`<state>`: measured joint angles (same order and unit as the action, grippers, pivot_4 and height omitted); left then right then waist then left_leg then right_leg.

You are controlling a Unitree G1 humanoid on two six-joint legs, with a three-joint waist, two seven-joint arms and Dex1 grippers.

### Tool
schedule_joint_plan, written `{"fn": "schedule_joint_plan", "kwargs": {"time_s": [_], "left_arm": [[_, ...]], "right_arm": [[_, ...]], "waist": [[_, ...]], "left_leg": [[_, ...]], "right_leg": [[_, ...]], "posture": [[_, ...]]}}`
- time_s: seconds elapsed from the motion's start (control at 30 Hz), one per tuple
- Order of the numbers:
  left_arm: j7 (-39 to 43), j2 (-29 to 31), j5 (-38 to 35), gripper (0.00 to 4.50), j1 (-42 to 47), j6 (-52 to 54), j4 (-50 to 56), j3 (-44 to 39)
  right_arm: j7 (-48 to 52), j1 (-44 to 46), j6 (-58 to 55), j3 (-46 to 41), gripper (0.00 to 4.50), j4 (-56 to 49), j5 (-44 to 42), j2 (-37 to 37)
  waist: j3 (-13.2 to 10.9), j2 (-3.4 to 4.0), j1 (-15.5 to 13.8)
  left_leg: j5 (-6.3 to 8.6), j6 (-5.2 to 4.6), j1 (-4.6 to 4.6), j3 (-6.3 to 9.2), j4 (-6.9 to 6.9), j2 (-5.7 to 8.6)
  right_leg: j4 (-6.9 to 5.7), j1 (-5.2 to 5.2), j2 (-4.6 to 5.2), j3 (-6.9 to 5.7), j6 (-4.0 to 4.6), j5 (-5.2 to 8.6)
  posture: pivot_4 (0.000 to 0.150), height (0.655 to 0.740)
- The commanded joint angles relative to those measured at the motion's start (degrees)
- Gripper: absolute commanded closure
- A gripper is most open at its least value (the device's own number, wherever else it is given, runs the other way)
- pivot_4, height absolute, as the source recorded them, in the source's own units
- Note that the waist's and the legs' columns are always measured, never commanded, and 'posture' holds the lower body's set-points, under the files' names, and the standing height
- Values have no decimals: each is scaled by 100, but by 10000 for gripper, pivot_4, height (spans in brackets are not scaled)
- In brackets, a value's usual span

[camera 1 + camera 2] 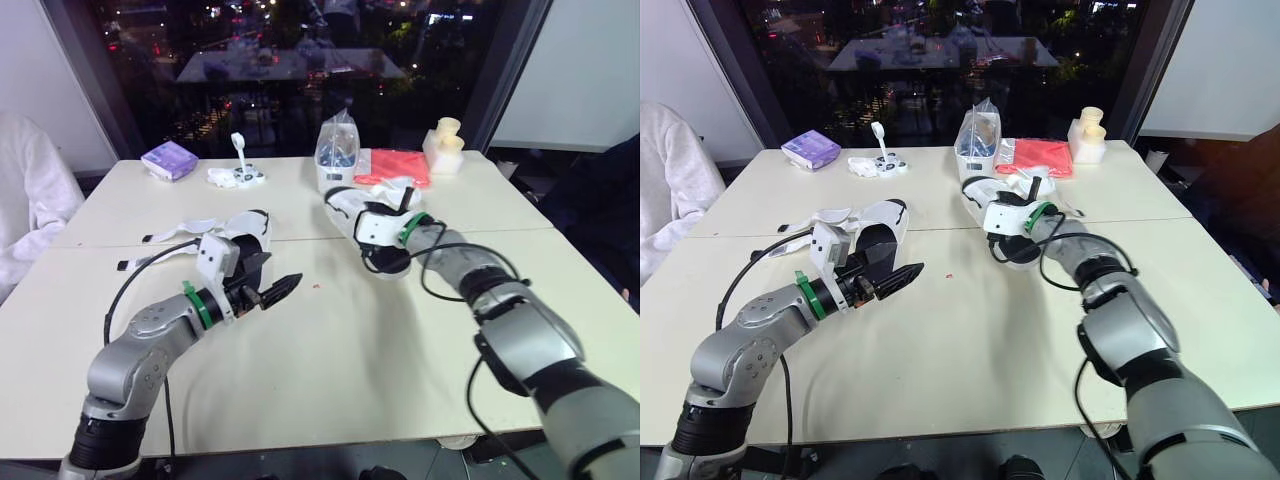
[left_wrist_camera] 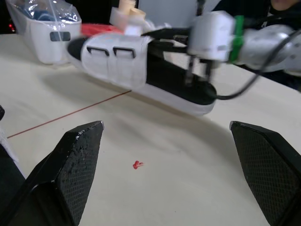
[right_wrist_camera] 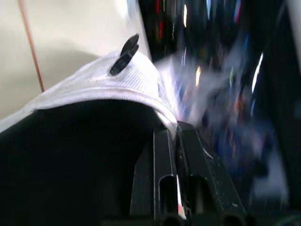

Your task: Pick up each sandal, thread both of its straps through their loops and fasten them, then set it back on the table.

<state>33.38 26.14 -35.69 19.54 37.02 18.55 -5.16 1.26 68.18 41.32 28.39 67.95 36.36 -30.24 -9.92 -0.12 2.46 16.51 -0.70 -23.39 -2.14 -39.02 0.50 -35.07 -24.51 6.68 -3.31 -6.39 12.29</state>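
Pale tabletop [image 1: 340, 370], dark window [image 1: 300, 70] behind. Right end effector [image 1: 378, 250] clamped on fabric edge of white sandal [image 2: 141, 70], centre frame. Left end effector [image 1: 280, 287] spread wide, empty, lower left. Probably light; straps [image 2: 115, 59] limp, sole [image 2: 178, 101] stiff: hold by sole.

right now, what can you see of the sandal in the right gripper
The sandal has a white fabric-looking upper, a black footbed and a white sole. Two black rectangular loops sit side by side on its broad white strap band. It is held up above the table, seemingly tilted. The right gripper is shut on its white edge.
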Motion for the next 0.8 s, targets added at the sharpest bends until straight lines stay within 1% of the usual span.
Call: {"fn": "schedule_joint_plan", "kwargs": {"time_s": [0.03, 0.07, 0.13, 0.27, 0.37, 0.53, 0.63, 0.8], "left_arm": [[141, -57, 3, 0, 174, -174, -49, 40], [183, -71, 25, 0, 214, -201, -104, 65], [237, -96, 49, 0, 272, -236, -178, 92], [278, -133, 73, 0, 336, -304, -276, 129], [294, -187, 110, 0, 388, -359, -348, 178], [291, -240, 154, 0, 402, -405, -364, 200], [255, -260, 161, 0, 393, -412, -333, 155], [194, -287, 166, 0, 334, -392, -235, 148]], "right_arm": [[407, -405, 1825, 39, 44357, -1139, -170, -661], [544, -640, 2291, 50, 44357, -1505, -235, -902], [774, -999, 2866, 44, 44357, -2024, -337, -1217], [1098, -1362, 3311, -24, 44357, -2471, -442, -1447], [1054, -1495, 3847, -81, 44357, -2675, -53, -1576], [783, -1699, 4474, -225, 44357, -2796, 749, -1468], [519, -1702, 4541, -311, 44357, -2700, 1219, -1401], [97, -1568, 4342, -275, 44357, -2458, 1691, -1345]], "waist": [[-1, -2, -8], [-2, -3, -20], [-3, -5, -22], [-9, -11, 9], [-10, -12, -5], [-10, -13, -29], [-10, -13, -41], [-10, -13, -43]], "left_leg": [[0, 0, 0, 0, 0, 0], [0, 0, 0, 0, 0, 0], [0, 0, 1, -1, -1, 0], [-1, 1, 4, -6, -8, -2], [-2, 2, 8, -7, -8, -4], [-4, 6, 10, -6, -8, -6], [-5, 7, 9, -7, -10, -5], [-8, 12, 10, -7, -10, -5]], "right_leg": [[0, 0, 0, 0, 0, 0], [2, 1, 0, 0, 0, 0], [3, 2, 0, 1, -1, 0], [-2, 3, 0, 7, -1, -1], [-6, 3, -1, 9, 1, -2], [-6, 5, -3, 9, 4, -3], [-5, 5, -2, 9, 4, -3], [-6, 6, -2, 10, 5, -3]], "posture": [[1500, 7400], [1500, 7400], [1500, 7400], [1500, 7400], [1500, 7400], [1500, 7400], [1500, 7400], [1500, 7400]]}}
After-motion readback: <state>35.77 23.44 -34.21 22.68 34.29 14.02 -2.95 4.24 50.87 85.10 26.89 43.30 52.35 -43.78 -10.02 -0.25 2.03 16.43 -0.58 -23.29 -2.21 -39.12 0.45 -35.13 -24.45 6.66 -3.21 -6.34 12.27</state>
